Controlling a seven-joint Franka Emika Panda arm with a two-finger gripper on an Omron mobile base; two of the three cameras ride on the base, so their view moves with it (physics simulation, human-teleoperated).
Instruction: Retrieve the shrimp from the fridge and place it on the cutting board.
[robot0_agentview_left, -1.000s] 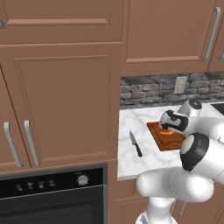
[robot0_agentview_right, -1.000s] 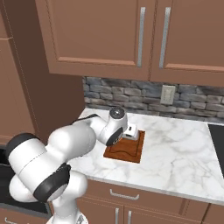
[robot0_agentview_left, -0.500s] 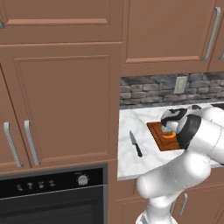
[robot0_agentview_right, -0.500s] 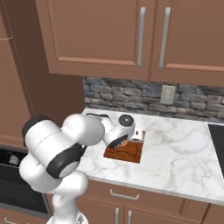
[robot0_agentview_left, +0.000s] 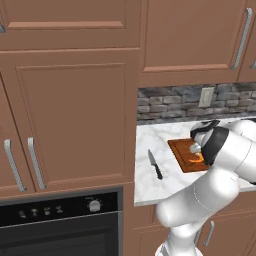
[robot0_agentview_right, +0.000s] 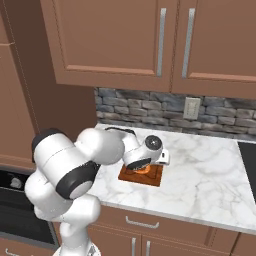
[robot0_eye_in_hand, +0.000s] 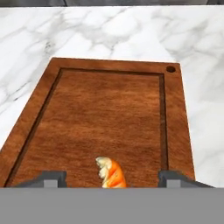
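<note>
Two finger tips of the tool (robot0_eye_in_hand: 113, 179) are seen at the bottom of the hand view, spread wide apart, one at 7 o'clock and the other at 5 o'clock, with nothing pinched. Between them, at 6 o'clock, the shrimp (robot0_eye_in_hand: 111, 173) is seen lying on the cutting board (robot0_eye_in_hand: 87, 118), touching neither tip. The board's grooved border is visible, and a small round hole (robot0_eye_in_hand: 170, 68) is set in its corner at 1 o'clock. White marble counter (robot0_eye_in_hand: 109, 30) is seen around the board on all visible sides.

In the left base view, a black oven (robot0_agentview_left: 60, 220) with a knob (robot0_agentview_left: 93, 205) is seen at 7 o'clock, under tall brown cabinet doors (robot0_agentview_left: 70, 115). A black-handled knife (robot0_agentview_left: 155, 164) is laid on the counter just left of the cutting board (robot0_agentview_left: 182, 152). The white arm is bent over the board's right part, at 3 o'clock, and an orange patch, the shrimp (robot0_agentview_left: 199, 159), is seen under the hand.

In the right base view, the arm is reached across from 8 o'clock, and the hand is held over the cutting board (robot0_agentview_right: 150, 176) near the centre; the shrimp (robot0_agentview_right: 145, 168) is glimpsed beneath it. A wall outlet (robot0_agentview_right: 191, 107) is set in the stone backsplash at 2 o'clock.
</note>
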